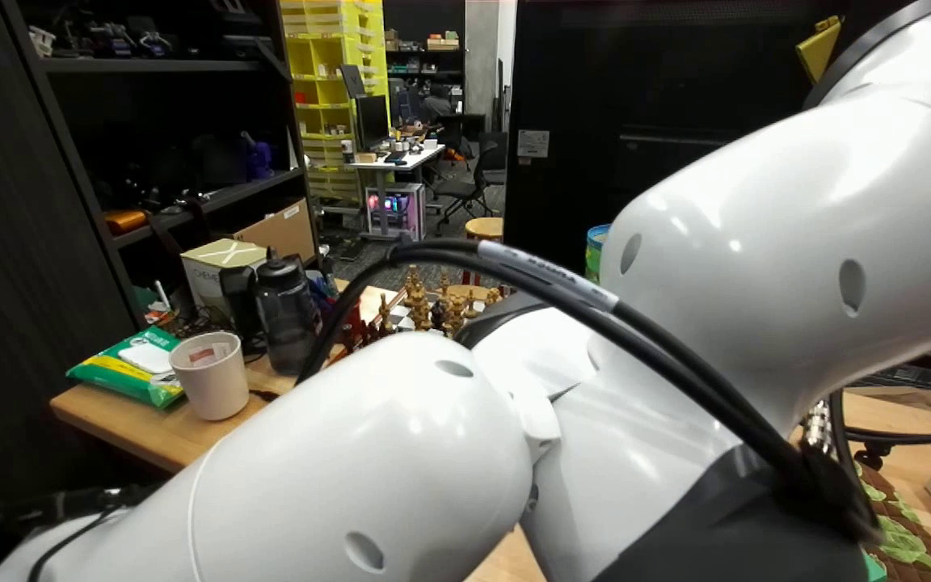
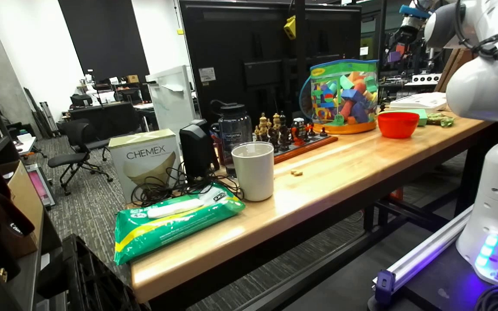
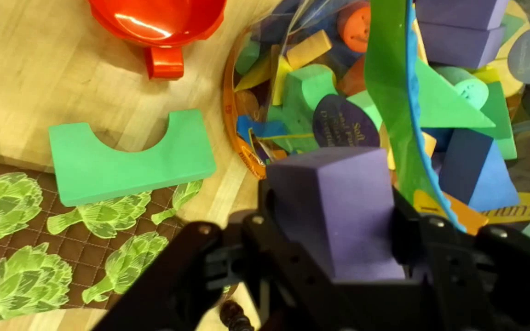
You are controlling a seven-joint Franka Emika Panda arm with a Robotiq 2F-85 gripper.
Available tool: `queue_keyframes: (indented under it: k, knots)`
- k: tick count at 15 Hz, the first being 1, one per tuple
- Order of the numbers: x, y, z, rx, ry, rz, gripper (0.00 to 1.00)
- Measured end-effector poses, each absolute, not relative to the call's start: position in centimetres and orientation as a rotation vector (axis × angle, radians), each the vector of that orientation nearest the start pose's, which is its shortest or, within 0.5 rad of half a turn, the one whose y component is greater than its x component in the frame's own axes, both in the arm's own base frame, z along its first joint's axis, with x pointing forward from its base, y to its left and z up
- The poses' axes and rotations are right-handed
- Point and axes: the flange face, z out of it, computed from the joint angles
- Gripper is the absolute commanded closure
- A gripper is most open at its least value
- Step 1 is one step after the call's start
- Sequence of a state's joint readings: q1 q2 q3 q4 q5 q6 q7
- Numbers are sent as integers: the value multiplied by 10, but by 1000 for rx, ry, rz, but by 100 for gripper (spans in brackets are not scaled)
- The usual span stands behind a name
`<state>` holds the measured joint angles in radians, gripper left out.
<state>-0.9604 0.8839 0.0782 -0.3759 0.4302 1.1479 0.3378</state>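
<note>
Gripping a purple block [image 3: 338,216] between the fingers [image 3: 410,225], with a clear bag [image 3: 396,110] just beyond

Pressing on both flanks in the wrist view, with a finger to each side, spread only to the block's width. Aligning its long axis, apparently, with the fingers' own reach, with one edge facing the view; cannot be sure, with the inner end hidden between them. Hinges most, by judgement, on the bag's bearing from the fingertips: ahead and toward the picture-right finger, with its rim sweeping down close to that side and coloured blocks [image 3: 306,87] packed inside. Covers part of the bag's orange base [image 3: 229,110] with the held block; cannot tell whether touching or merely above. Off the picture-left finger, well apart, see a green arched block [image 3: 131,170] overlapping a quilted artichoke cloth [image 3: 78,243]. Farther ahead on that side, note a red bowl [image 3: 159,18] just beside the bag.
</note>
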Motion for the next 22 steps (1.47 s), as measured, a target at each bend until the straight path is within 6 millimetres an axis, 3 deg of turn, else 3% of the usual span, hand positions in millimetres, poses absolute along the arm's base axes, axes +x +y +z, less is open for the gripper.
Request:
queue_keyframes:
  k: [9,22]
  knots:
    - [441,-571,553,-2137,1550,-78,70]
    - [430,-628,548,-1803,1972,-351,70]
